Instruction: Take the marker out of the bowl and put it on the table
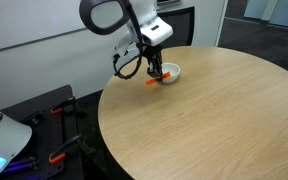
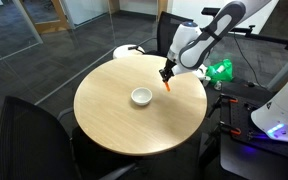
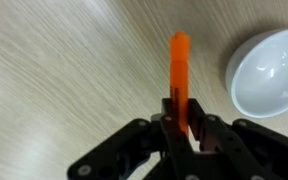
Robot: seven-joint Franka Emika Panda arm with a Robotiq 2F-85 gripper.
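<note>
The end effector is squeezed tight on the orange marker, one finger on each side. The marker is out of the bowl and is roughly level over the desk. It is held near its middle. In the wrist view the white bowl is empty and sits beside the marker, not under it. That matters, because a marker let go here would land on wood and not back in the bowl. In an exterior view the marker hangs between the bowl and the edge of the desk nearest the robot (I cannot tell if it touches the top). I think the job is more than half done. What is left is to bring the marker low, open the fingers and let it lie down. It is round, so it might roll toward the edge
</note>
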